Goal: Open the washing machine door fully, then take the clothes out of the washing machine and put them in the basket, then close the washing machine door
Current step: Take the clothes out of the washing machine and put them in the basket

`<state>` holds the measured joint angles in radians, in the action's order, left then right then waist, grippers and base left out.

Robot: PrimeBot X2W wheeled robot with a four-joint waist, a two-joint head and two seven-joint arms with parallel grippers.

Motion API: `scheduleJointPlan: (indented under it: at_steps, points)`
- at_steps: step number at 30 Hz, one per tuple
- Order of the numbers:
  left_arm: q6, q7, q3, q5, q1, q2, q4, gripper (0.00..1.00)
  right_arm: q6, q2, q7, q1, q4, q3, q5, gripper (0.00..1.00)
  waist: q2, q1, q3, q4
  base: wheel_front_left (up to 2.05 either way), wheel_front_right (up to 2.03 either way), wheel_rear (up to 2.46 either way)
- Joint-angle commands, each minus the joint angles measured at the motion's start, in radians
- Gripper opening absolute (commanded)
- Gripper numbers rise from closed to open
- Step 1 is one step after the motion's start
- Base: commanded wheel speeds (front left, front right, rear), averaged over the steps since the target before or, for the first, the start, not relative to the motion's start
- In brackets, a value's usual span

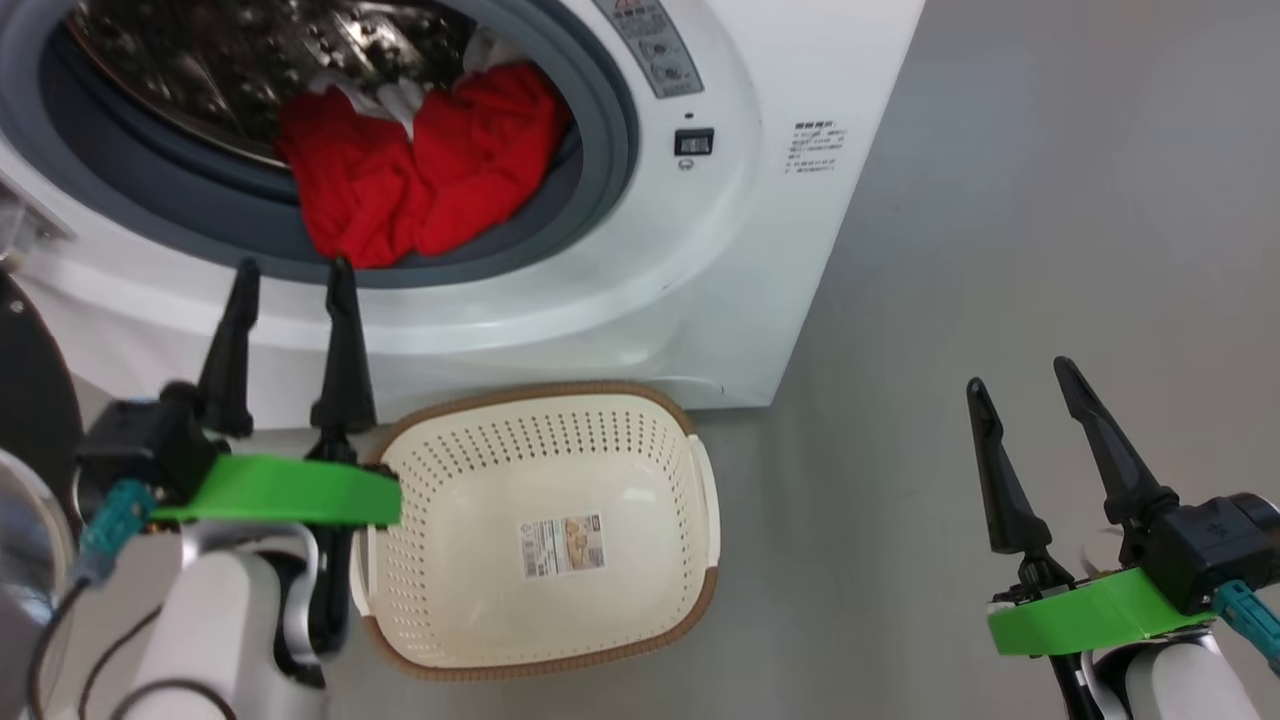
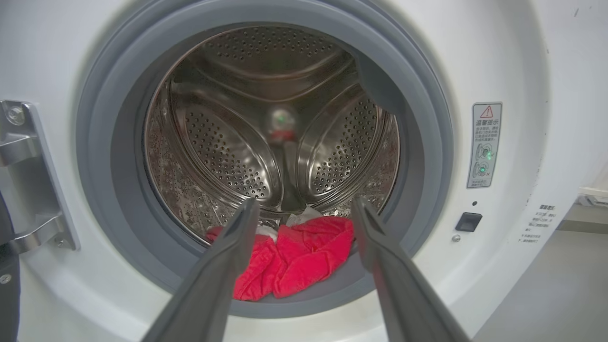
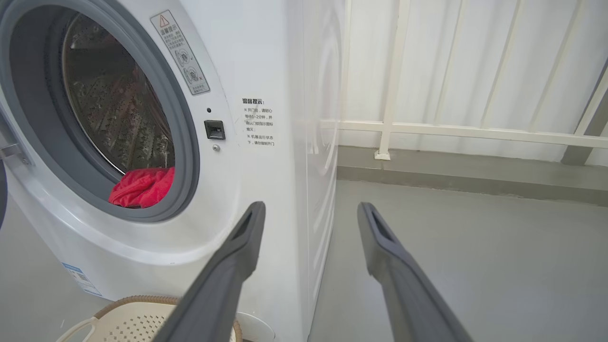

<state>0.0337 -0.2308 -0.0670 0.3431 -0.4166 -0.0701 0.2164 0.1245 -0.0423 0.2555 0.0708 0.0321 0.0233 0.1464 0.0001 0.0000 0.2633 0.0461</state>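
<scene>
Far left, the washing machine door (image 1: 30, 400) is swung wide open, with just its black rim at the edge of my head view. Next along, my left gripper (image 1: 292, 270) hangs in front of the washing machine (image 1: 700, 260), fingers spread apart and holding nothing, tips up by the lower lip of the opening. The clothes (image 1: 420, 170) sit right in the drum mouth, a red heap slumped over the grey rubber ring (image 1: 612, 120) with a bit of white cloth (image 1: 400, 98) poking up behind. My fingertips are near the heap, not touching it as far as I can tell. The basket (image 1: 540, 392) sits on the grey floor (image 1: 1000, 200) up against the machine's front, just beside my left wrist, with a paper label (image 1: 562, 545) on its base. Way over right, my right gripper (image 1: 1020, 378) hangs above the floor past the machine's corner, fingers apart too, gripping nothing.
</scene>
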Motion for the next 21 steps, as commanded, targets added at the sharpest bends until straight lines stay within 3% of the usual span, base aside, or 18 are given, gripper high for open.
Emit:
scheduleJointPlan:
  at_steps: [1, 9, 21]
  points:
    - [-0.003, -0.01, 0.034, -0.003, -0.049, -0.026, -0.013, 1.0, 0.006, -0.008, 0.006, 0.032, -0.031, -0.023, -0.019, 1.0, -0.0001, 0.0, 0.048, -0.005, 0.0, 0.0, 0.0]
    - [-0.007, -0.015, 0.066, 0.016, -0.191, -0.056, 0.045, 1.0, 0.006, -0.008, 0.006, 0.078, -0.046, -0.027, -0.041, 1.0, -0.0001, 0.0, 0.144, -0.033, 0.0, 0.0, 0.0]
    - [-0.039, -0.021, 0.083, 0.046, -0.432, -0.083, 0.259, 1.0, 0.006, -0.008, 0.006, 0.136, -0.051, -0.038, -0.048, 1.0, -0.0001, 0.0, 0.256, -0.052, 0.0, 0.0, 0.0]
